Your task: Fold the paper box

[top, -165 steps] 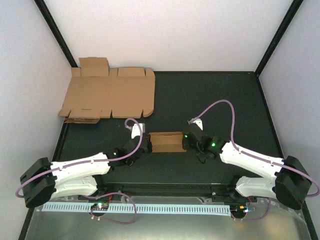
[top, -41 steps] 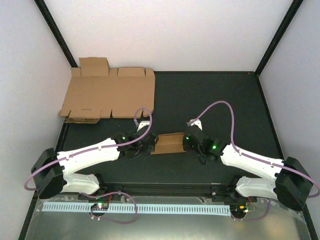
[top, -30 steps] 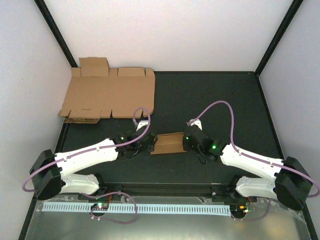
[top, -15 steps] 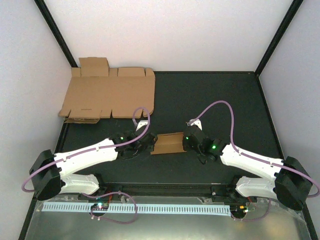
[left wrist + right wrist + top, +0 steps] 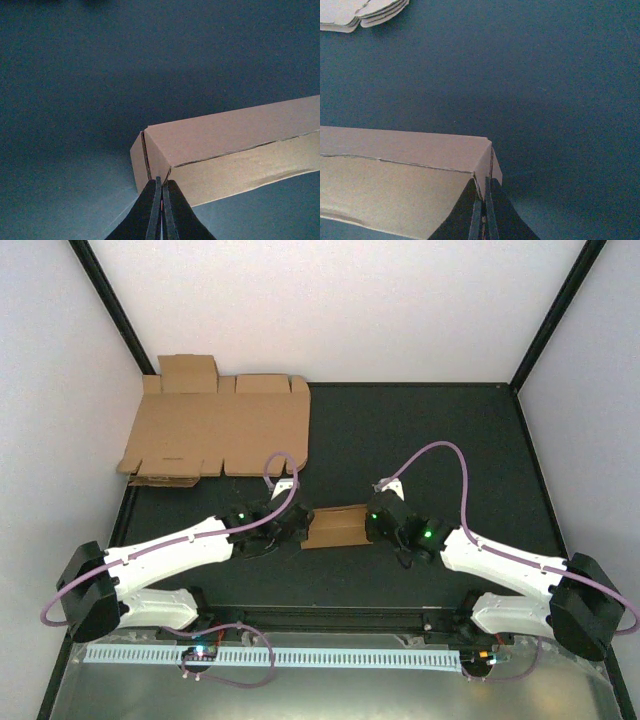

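Brown flat cardboard sheets stacked at the far left corner of the table, left jaws pinched together on the left end of the paper box, box folded long and narrow near mid-table, right jaws clamped on its right end.

White shells with chunky black joints are used on both the left arm and the right arm, pretty clean look tbh. A big black housing is fitted at each shoulder end. A lilac cable is looped off each arm, and a tiny green light is lit near each wrist. The left end effector and right end effector are finished in matte black, with slim fingers tapered to a point.
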Controlling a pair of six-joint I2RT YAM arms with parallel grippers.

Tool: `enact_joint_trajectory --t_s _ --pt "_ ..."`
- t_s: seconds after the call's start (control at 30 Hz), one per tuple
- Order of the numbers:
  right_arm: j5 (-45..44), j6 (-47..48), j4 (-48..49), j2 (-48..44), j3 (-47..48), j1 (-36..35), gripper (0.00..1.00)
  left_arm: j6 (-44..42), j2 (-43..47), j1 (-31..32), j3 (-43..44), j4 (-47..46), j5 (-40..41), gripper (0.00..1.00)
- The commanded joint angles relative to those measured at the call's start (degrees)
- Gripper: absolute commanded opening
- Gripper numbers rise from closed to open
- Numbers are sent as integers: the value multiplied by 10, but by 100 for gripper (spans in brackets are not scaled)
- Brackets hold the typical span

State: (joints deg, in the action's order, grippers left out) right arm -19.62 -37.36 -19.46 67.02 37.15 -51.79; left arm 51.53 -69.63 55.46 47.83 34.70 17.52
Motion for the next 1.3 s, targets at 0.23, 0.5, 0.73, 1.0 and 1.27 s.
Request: enact_joint_trajectory --t_s 0.23,0.5,0.73,1.0,1.27 --pt "14 1 -30 7 -30 -3 2 22 2 6 -14 -15 9 2" --pt "24 5 -9 5 -49 -3 3 53 3 37 -59 -39 22 2" --pt "18 18 -20 -63 -49 -3 15 56 3 43 -56 -28 34 2" --pt "-2 22 -58 -95 -39 -2 36 49 1 43 -37 -9 51 1" --pt "14 29 -89 -122 -16 -2 64 49 4 43 -35 0 54 2"
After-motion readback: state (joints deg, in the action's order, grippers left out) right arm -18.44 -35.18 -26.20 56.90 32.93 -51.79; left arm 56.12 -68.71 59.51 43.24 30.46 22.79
